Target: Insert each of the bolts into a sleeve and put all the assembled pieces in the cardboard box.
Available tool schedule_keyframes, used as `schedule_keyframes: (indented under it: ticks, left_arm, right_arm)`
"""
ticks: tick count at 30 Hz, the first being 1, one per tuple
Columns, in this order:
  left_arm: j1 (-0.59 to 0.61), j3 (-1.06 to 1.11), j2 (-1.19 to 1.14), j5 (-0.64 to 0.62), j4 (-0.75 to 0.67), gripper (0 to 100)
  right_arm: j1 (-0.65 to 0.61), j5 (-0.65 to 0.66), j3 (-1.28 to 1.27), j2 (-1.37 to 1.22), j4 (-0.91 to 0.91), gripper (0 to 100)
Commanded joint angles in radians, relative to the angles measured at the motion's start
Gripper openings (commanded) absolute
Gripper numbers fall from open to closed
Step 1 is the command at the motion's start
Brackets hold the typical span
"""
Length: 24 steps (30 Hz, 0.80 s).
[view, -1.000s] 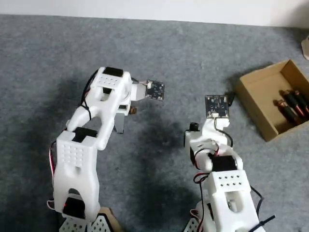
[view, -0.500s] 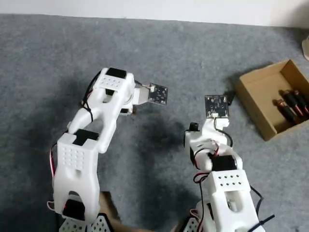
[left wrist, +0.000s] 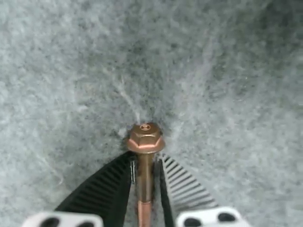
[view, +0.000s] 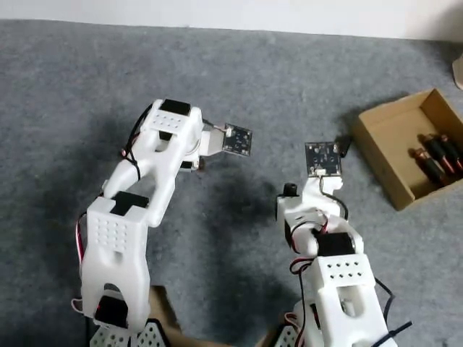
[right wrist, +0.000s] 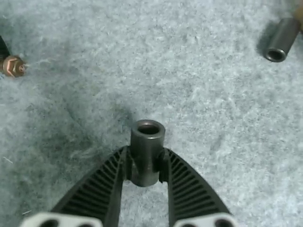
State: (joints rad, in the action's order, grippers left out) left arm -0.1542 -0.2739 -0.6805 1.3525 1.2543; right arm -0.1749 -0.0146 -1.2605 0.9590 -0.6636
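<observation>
The left arm's fingers (left wrist: 105,188) are pinching 1 copper bolt (left wrist: 145,141); right arm's fingers (right wrist: 189,189) are clamping 1 dark sleeve (right wrist: 147,151), both well apart from the cardboard box (view: 371,155).

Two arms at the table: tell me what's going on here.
The left gripper is shut on a copper bolt, the right gripper on a dark sleeve; the two pieces are apart, not yet joined. A second sleeve lies loose nearby. The cardboard box at the side already holds a few assembled pieces.
</observation>
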Motion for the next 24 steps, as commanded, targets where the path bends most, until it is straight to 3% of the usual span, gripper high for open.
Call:
schedule_keyframes:
  ticks: [1,7,14,18,24]
  left_arm:
    - [-0.039,-0.019,-0.002,0.002,0.002,1]
    - [-0.084,-0.025,0.015,-0.147,0.129,1]
    - [-0.136,-0.025,0.208,-0.341,0.339,1]
    - [-0.157,-0.025,0.303,-0.499,0.348,1]
    - [-0.151,-0.025,0.323,-0.569,0.344,1]
  right_arm:
    - [-0.001,0.017,0.005,0.024,0.021,0.5]
    - [-0.002,0.018,0.004,0.024,0.021,0.5]
    - [-0.002,0.020,0.004,0.024,0.021,0.5]
    - [-0.002,0.021,0.004,0.024,0.021,0.5]
    - [-0.002,0.021,0.004,0.022,0.021,0.5]
